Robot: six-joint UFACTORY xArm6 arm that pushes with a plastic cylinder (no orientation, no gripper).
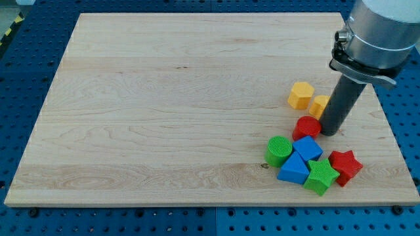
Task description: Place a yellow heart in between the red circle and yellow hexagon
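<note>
The yellow hexagon [301,95] lies at the view's right. The yellow heart [319,105] sits just to its right, partly hidden behind my rod. The red circle [306,127] lies just below the heart. My tip [329,132] rests on the board at the red circle's right edge, touching or nearly touching it, and directly below-right of the heart.
Below the red circle is a tight cluster: a green circle [279,150], a blue cube-like block [307,148], a blue triangle [294,170], a green star [321,176] and a red star [345,165]. The wooden board's right edge [387,124] is close.
</note>
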